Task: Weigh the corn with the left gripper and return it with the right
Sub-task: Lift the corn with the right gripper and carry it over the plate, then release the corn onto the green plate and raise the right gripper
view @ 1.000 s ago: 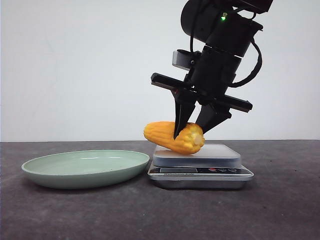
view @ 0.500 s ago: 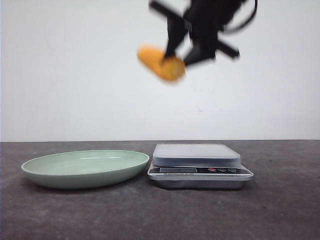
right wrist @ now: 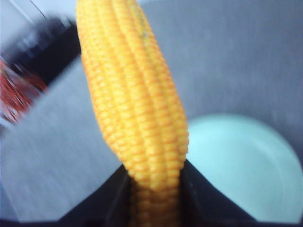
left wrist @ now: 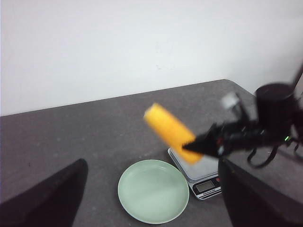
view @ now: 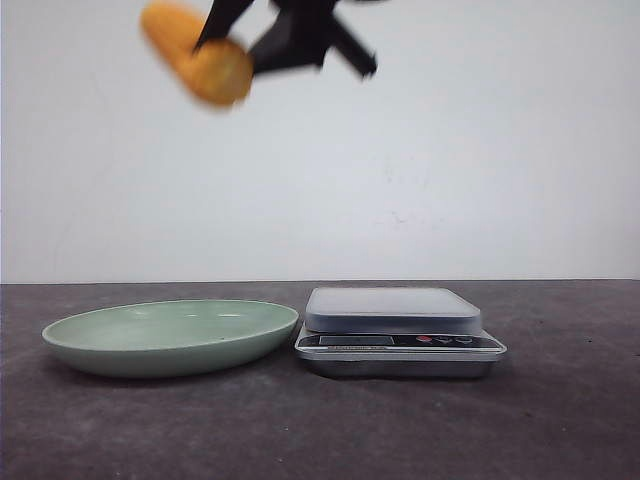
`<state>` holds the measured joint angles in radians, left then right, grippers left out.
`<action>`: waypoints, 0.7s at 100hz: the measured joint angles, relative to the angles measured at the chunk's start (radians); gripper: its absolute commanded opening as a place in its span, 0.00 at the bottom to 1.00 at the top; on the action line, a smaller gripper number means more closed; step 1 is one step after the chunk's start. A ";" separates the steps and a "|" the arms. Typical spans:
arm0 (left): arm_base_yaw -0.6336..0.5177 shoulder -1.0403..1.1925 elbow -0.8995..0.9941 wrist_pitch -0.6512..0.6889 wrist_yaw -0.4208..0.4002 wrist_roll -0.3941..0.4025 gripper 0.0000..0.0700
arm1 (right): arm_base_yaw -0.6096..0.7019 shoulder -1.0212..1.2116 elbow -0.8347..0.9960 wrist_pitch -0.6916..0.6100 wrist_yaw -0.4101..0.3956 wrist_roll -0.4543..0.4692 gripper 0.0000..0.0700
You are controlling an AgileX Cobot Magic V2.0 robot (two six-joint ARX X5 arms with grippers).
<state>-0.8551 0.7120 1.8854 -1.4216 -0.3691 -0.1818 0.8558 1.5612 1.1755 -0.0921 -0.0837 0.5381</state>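
- One corn (view: 195,55), blurred, high in the air at about 12 o'clock from the plate, pinched by the right tool (view: 232,45).
- One green plate (view: 170,337) and one scale (view: 400,330) side by side on the dark surface (view: 320,430).
- Left tool (left wrist: 151,198): two dark fingers spread apart, nothing between.

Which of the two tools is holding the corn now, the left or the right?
The right tool holds the corn, pinched between its fingers; the left tool is open and holds nothing.

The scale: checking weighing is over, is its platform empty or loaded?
Empty: the scale platform is bare; the corn hangs high in the right tool.
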 measured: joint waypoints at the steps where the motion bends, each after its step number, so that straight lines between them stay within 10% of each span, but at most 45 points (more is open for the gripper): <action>1: 0.000 0.000 0.000 0.000 0.000 0.000 0.73 | 0.001 0.007 0.000 -0.006 0.002 0.006 0.00; 59: 0.000 0.000 -0.001 0.000 0.000 0.001 0.73 | -0.006 0.211 0.000 -0.038 0.005 0.404 0.01; 70: 0.000 0.000 -0.001 0.000 0.000 -0.002 0.73 | -0.006 0.218 0.000 -0.038 0.005 0.421 0.24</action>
<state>-0.8551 0.7120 1.8843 -1.4216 -0.3687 -0.1833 0.8501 1.7790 1.1755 -0.1299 -0.0788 0.9588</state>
